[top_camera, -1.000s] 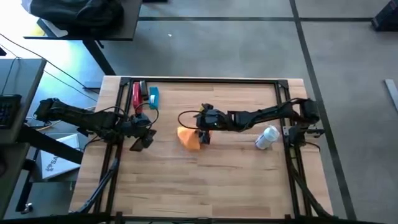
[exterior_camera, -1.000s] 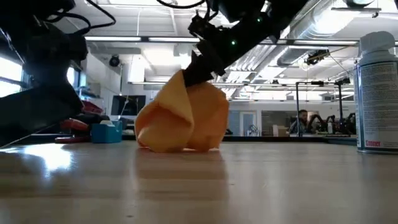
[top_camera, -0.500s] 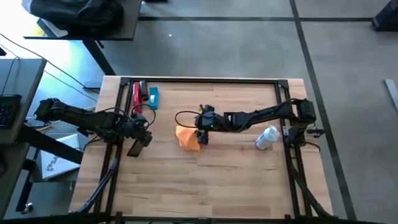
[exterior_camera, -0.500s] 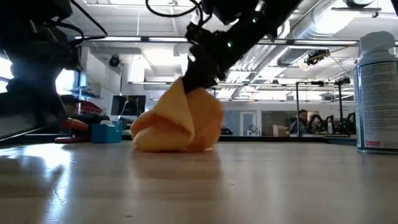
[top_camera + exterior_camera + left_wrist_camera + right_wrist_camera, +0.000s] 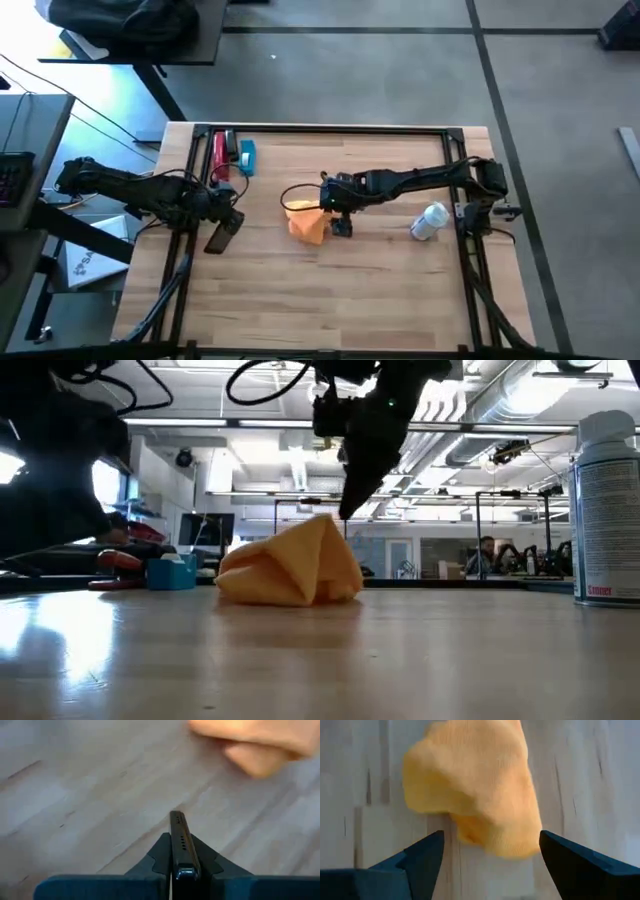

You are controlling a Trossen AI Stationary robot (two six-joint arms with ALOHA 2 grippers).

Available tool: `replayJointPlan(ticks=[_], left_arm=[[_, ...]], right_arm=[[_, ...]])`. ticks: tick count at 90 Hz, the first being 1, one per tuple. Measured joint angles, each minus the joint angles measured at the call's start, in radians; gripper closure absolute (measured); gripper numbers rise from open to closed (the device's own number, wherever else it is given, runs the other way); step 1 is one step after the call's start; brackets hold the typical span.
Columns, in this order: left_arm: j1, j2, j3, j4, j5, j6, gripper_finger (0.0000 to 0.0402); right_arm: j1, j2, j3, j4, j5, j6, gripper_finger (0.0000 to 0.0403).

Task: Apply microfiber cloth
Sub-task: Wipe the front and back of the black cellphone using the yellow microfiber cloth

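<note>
I am watching the right gripper (image 5: 341,222) hanging just above the crumpled bright-orange microfiber cloth (image 5: 306,222), its two dark fingers (image 5: 415,862) spread wide and holding nothing. From this gripper the cloth is lying directly ahead and slightly below, resting in a loose heap on the pale wooden table (image 5: 330,290) with a folded peak pointing up toward the fingertips; in the low view the gripper (image 5: 350,510) is sitting right over that peak, apart from it or barely touching. The heap is running longer toward the left arm's side than across. The right arm is clearly the nearer one, so I judge any regrasp falls to it, coming straight down with the fingers straddling the peak. Off to the far side of the cloth, well apart, the left gripper (image 5: 222,231) is clamping a thin black phone (image 5: 178,845) edge-on between its fingers, presumably waiting for the cloth to be brought over.
</note>
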Motion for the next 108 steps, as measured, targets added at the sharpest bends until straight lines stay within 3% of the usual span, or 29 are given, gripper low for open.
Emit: replayJointPlan(ticks=[23, 45, 59, 70, 99, 108], left_arm=[[0.03, 0.005, -0.002, -0.032, -0.098, -0.232, 0.0387], [0.105, 0.063, -0.005, -0.027, -0.129, -0.298, 0.0387], [0.167, 0.14, -0.005, -0.02, -0.132, -0.214, 0.0386], [0.212, 0.186, -0.005, -0.023, -0.129, -0.139, 0.0372], [0.342, 0.226, -0.001, -0.071, -0.073, 0.078, 0.0283], [0.376, 0.219, 0.043, -0.108, -0.094, 0.183, 0.0259]], right_arm=[[0.071, 0.0, 0.025, -0.032, 0.015, 0.093, 0.0106], [0.229, 0.0, 0.022, 0.154, 0.137, 0.059, 0.0106], [0.294, 0.01, 0.022, 0.277, 0.242, -0.001, 0.0107], [0.294, 0.044, 0.022, 0.331, 0.229, -0.035, 0.0107], [0.257, 0.112, 0.021, 0.315, 0.204, -0.07, 0.0107], [0.257, 0.108, 0.021, 0.289, 0.265, -0.1, 0.0107]])
